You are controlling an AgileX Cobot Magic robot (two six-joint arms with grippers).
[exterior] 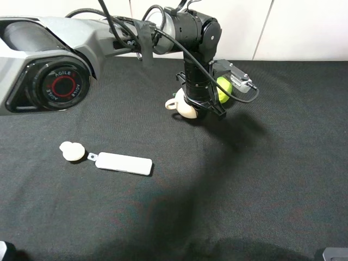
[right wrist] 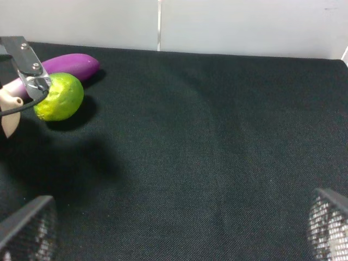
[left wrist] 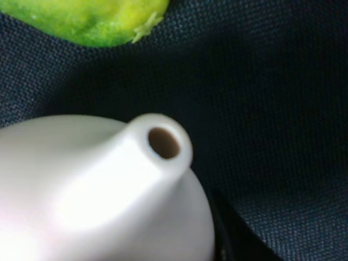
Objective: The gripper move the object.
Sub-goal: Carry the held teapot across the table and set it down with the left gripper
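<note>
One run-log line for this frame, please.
left gripper: jaws shut on teapot | teapot: beside lime | lid, white case: lying on black cloth | right gripper: open

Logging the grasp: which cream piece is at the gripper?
The spouted teapot beside the green fruit; the knobbed lid lies apart, by the white case.

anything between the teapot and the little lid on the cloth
Nothing: in the high view only bare black cloth runs from the teapot to the lid.
</note>
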